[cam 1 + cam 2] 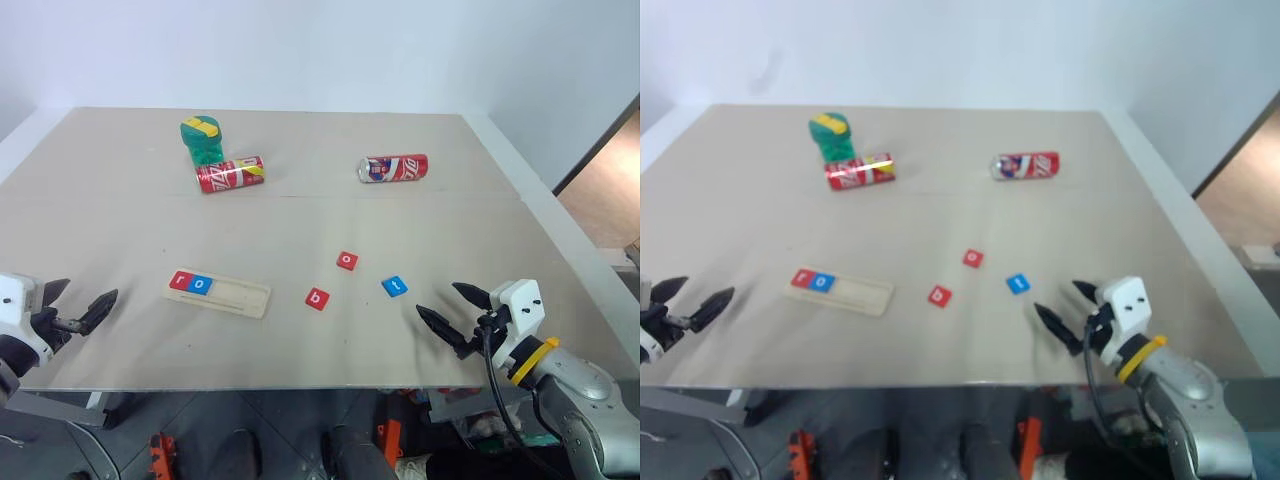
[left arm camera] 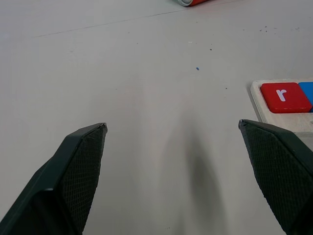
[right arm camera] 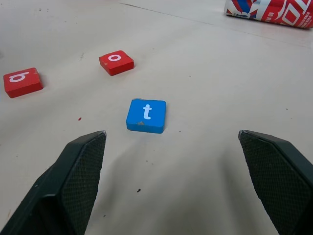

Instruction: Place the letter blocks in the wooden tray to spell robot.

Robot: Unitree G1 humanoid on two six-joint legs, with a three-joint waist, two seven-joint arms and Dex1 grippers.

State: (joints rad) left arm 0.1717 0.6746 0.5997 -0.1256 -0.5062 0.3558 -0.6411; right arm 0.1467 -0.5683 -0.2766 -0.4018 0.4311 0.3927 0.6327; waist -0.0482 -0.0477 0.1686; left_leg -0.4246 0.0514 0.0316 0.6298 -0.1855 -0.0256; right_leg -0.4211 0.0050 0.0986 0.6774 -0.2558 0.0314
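From the head camera I see the wooden tray [image 1: 218, 293] lying near the front left of the table [image 1: 300, 210], slightly angled. Two letter blocks sit in its left end: a red r block [image 1: 181, 280] and, touching it, a blue o block [image 1: 200, 287]; the rest of the slot is bare. Three blocks lie loose on the table to the tray's right: a red b block [image 1: 317, 298] just beyond the tray's right end, a red o block [image 1: 347, 260] a little farther back, and a blue t block [image 1: 394, 286] to the right of both. My left gripper [image 1: 78, 310] hovers at the front left edge, fingers spread wide and holding nothing. My right gripper [image 1: 452, 312] hovers at the front right, near the t block, also spread wide and empty. Farther back lie two red soda cans on their sides, the left can [image 1: 231, 174] and the right can [image 1: 394, 168], with a green container [image 1: 203, 139] just behind the left can.

In the left wrist view, both black fingers [image 2: 73, 171] stand far apart over bare table, and the tray's end with the r block lies ahead beside one finger.

In the right wrist view, the parted fingers [image 3: 73, 176] frame the t block, which lies flat ahead, apart from both. The o and b blocks lie beyond it.
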